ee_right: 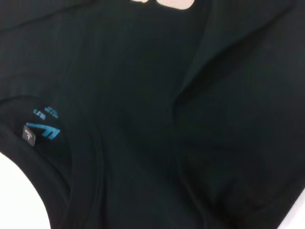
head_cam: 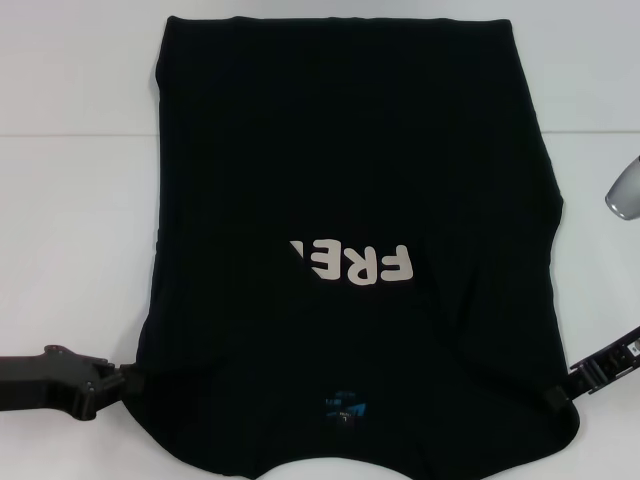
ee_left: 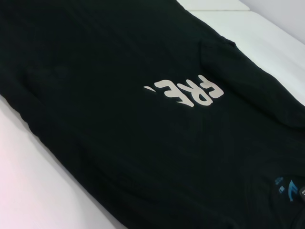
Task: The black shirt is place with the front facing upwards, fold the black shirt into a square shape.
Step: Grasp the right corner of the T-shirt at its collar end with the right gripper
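The large plain black cloth T-shirt (head_cam: pixel 350 180) lies spread on the white surface (head_cam: pixel 70 200), collar end toward the robot and hem at the far side. Both side edges look folded inward, so the cloth forms a long panel, narrower at the far end. White block letters (head_cam: pixel 352 263) read upside down from the head view, and only "FRE" shows, the rest hidden under a fold that runs diagonally over the print. A small blue neck label (head_cam: pixel 344 408) sits inside the collar, between the two grippers.

The left gripper (head_cam: pixel 118 383) is at the shirt's near left edge, its dark jaws touching the cloth; whether they are pinching it or merely resting against it cannot be told. The right gripper (head_cam: pixel 566 392) is at the near right corner, its jaws also meeting the cloth's edge, and their state cannot be told either.

The left wrist view shows the letters (ee_left: pixel 185 90) and the label (ee_left: pixel 288 190). The right wrist view shows the collar (ee_right: pixel 88 157) curving around the label (ee_right: pixel 42 130), with a soft crease (ee_right: pixel 190 81) in the cloth beyond.
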You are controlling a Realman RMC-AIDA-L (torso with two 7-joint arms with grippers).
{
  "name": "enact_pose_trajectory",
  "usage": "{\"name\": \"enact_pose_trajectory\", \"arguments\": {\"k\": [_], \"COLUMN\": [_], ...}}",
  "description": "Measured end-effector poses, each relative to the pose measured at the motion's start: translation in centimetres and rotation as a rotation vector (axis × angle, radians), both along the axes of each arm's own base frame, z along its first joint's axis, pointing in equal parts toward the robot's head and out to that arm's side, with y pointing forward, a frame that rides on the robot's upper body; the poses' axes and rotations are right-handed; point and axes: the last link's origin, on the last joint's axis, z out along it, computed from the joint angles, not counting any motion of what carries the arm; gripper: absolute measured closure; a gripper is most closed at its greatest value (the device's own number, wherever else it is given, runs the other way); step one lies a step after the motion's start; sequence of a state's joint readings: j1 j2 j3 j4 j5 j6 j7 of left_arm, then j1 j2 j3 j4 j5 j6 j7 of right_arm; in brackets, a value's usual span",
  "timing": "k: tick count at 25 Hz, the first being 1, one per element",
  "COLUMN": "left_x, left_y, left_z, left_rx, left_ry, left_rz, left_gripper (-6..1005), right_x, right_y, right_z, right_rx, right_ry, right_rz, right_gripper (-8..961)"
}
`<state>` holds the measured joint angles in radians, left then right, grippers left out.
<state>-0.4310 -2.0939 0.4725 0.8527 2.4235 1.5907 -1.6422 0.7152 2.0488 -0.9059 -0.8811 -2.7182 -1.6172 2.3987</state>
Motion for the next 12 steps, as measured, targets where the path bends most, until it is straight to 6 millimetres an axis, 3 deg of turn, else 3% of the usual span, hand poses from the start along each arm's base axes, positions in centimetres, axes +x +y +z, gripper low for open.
{"name": "enact_pose_trajectory", "arguments": {"k": [12], "left_x": [0.0], "left_y": [-0.3], "left_z": [0.4], "left_rx": [0.007], "left_ry": [-0.034], "left_rz": [0.015], "left_gripper": [969], "right_x": [1.1], "right_y": [-1.4], "right_z": [0.8], "right_rx": [0.070], "right_ry": [0.058], "right_rz": [-0.011], "right_gripper": [896]}}
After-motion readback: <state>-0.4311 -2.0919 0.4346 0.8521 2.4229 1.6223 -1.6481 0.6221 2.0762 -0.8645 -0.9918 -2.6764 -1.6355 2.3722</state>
